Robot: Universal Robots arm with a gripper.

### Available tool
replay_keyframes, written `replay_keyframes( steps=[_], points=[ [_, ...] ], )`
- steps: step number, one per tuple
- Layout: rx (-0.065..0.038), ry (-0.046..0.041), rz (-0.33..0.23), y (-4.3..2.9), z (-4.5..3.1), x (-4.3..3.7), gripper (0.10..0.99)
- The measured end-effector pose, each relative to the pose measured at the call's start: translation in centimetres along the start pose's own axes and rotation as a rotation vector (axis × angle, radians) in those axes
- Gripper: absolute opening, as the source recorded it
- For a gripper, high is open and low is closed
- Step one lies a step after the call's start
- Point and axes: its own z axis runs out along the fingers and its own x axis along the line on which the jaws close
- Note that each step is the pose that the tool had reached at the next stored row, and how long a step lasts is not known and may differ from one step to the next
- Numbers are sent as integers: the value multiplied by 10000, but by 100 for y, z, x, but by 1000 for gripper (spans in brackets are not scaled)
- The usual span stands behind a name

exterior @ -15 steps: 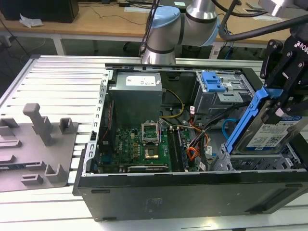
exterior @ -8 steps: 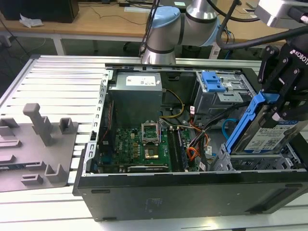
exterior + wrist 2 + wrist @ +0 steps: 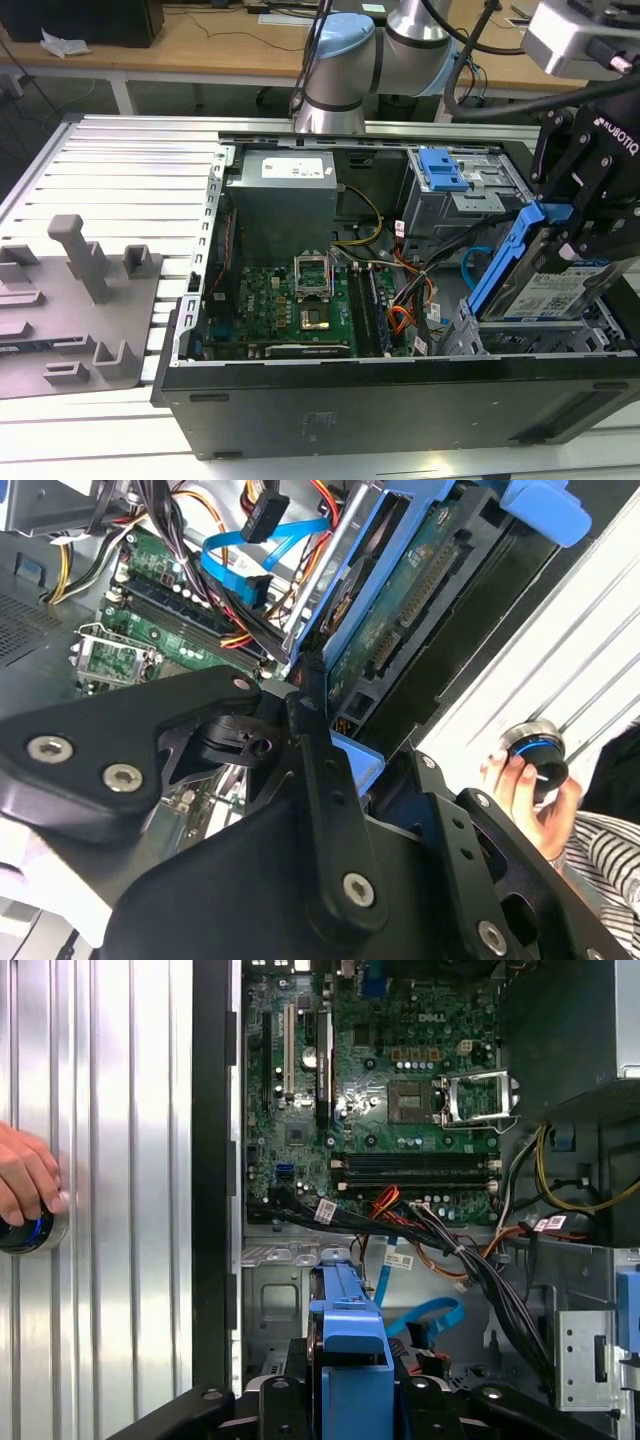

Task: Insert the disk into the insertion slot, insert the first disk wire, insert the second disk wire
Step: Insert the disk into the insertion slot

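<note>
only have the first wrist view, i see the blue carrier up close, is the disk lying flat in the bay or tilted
observer: tilted. in the exterior view the disk slopes steeply, its high end clamped in the gripper and its low end down by the insertion slot.
operator: any wire plugged into it
observer: none that i can see. in the second wrist view the disk's green board side has no wire running into it, and the blue cable hangs loose beside it.

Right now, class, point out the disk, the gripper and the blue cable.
disk (image 3: pixel 560 292): exterior view, on its label.
gripper (image 3: pixel 572 236): exterior view, between its fingertips.
blue cable (image 3: pixel 430 1313): first wrist view, middle of its curve.
</note>
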Motion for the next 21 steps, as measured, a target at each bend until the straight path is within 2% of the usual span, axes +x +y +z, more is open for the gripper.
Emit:
replay_keyframes(
  steps=[13,18,19,21],
  points=[
    [1,1,0,-6,155,-1,365],
    [2,5,0,-7,156,0,373],
    [0,3,0,-6,156,0,435],
    [0,3,0,-6,156,-1,435]
  ],
)
